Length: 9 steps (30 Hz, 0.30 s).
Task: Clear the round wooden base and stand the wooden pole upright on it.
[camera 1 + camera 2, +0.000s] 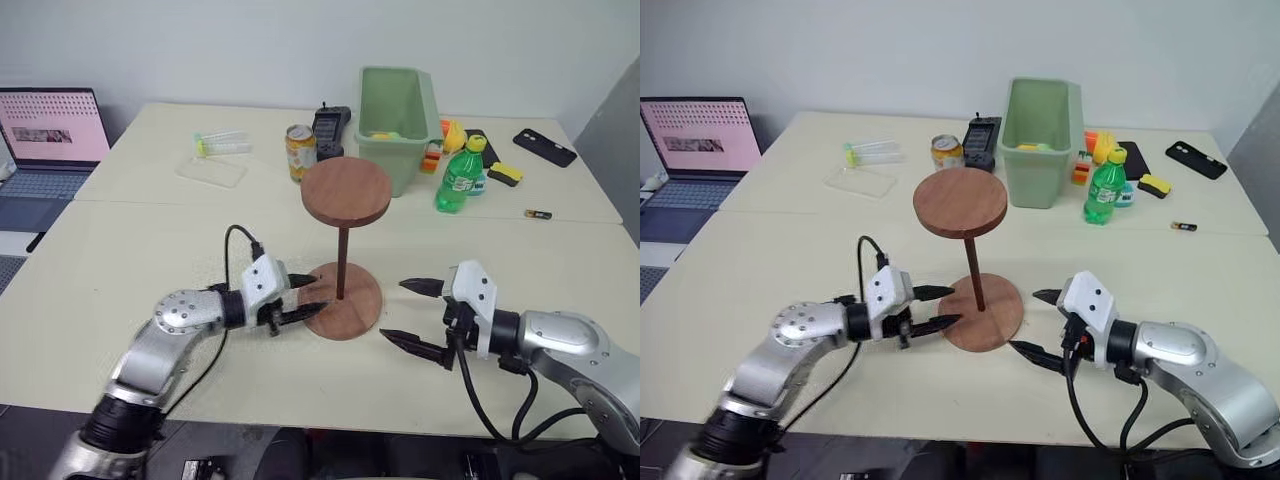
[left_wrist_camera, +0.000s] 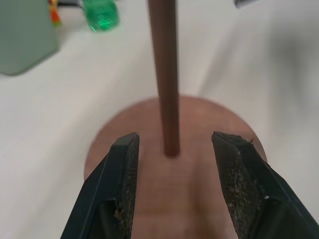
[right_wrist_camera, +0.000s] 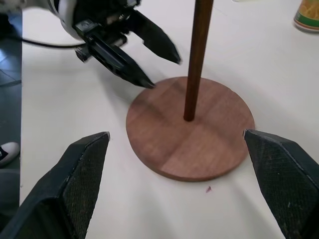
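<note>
Left gripper [image 1: 296, 298] and right gripper [image 1: 411, 313] open, empty; wooden pole [image 1: 342, 262] upright in round wooden base [image 1: 350, 312].

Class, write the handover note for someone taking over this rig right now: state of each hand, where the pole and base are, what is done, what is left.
Left hand: open, empty, fingers short of the pole, not touching it, tips over the base's edge.
Right hand: open, empty, on the other side of the base.
Base: flat on the near table, nothing else on it.
Pole: upright in the base's centre, disc end up, standing unheld.
Done: base cleared, pole stood.
Left: draw both hands back without knocking the pole.
</note>
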Available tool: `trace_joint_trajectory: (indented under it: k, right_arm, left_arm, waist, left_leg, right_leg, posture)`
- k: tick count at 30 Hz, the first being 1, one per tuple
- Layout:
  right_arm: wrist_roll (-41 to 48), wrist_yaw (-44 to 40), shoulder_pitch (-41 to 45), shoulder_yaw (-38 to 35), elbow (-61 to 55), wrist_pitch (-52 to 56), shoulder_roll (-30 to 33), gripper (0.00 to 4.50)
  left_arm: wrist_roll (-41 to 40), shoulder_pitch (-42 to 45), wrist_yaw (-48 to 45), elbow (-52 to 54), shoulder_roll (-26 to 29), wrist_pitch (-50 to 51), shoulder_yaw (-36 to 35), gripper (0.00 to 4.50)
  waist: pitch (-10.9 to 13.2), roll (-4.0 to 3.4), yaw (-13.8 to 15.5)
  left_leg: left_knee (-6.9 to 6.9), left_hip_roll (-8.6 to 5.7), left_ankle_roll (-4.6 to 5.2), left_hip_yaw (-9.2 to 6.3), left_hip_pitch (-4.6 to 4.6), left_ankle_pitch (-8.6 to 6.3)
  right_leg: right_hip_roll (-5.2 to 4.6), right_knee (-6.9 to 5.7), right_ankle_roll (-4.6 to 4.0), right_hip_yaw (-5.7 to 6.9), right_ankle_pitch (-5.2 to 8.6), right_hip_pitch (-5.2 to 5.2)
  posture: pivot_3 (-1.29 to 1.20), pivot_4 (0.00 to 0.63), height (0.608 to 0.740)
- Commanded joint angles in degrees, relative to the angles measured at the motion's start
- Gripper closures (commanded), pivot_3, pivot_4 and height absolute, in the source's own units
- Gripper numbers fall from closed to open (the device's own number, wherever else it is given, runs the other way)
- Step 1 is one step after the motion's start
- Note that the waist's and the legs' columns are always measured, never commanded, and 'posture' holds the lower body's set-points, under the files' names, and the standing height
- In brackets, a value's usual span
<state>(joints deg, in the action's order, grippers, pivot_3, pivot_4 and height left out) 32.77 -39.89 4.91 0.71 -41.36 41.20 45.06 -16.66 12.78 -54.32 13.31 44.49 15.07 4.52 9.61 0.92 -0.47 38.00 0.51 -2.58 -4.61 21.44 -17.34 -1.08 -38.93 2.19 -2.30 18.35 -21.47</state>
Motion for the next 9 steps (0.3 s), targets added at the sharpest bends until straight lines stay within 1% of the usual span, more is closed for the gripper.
trace_joint_trajectory:
  k: [1,2,5,9]
  right_arm:
    - [-0.9,-3.2,-0.8,-4.5,1.4,-4.6,1.9,0.0]
    - [-0.7,-4.8,-1.3,-6.3,2.8,-5.7,2.9,0.0]
    - [-0.6,-9.3,-3.1,-11.1,5.9,-9.1,5.5,0.0]
    - [-1.1,-12.8,-4.5,-14.3,9.2,-12.2,7.4,0.0]
  left_arm:
    - [-1.6,2.0,-0.2,1.1,3.4,2.6,-6.0,2.12]
    - [-3.5,2.0,-1.8,-0.3,4.9,4.2,-8.4,2.12]
    - [-4.7,-1.0,-4.7,-2.5,9.3,6.0,-13.2,2.12]
    - [-4.9,-5.1,-5.0,-6.8,10.8,5.0,-18.8,2.12]
  waist:
    - [0.0,-0.02,0.0]
    - [0.0,-0.02,0.0]
    - [0.1,0.0,0.0]
    - [0.2,-0.04,-0.1]
  left_leg:
    - [0.0,0.0,0.0,0.0,0.0,0.0]
    - [0.0,-0.02,0.0,0.02,0.0,0.0]
    - [0.0,-0.03,0.01,0.04,0.01,-0.01]
    - [-0.03,0.0,0.02,0.09,-0.01,-0.01]
  right_leg:
    - [0.0,0.0,0.0,0.0,0.0,0.01]
    - [0.0,0.0,0.0,0.0,0.0,0.02]
    - [0.0,0.03,0.0,0.01,0.0,0.01]
    - [-0.05,0.03,0.0,-0.03,0.0,-0.01]
  posture:
    - [0.0,0.15,0.74]
    - [0.0,0.15,0.74]
    - [0.0,0.15,0.74]
    - [0.0,0.15,0.74]
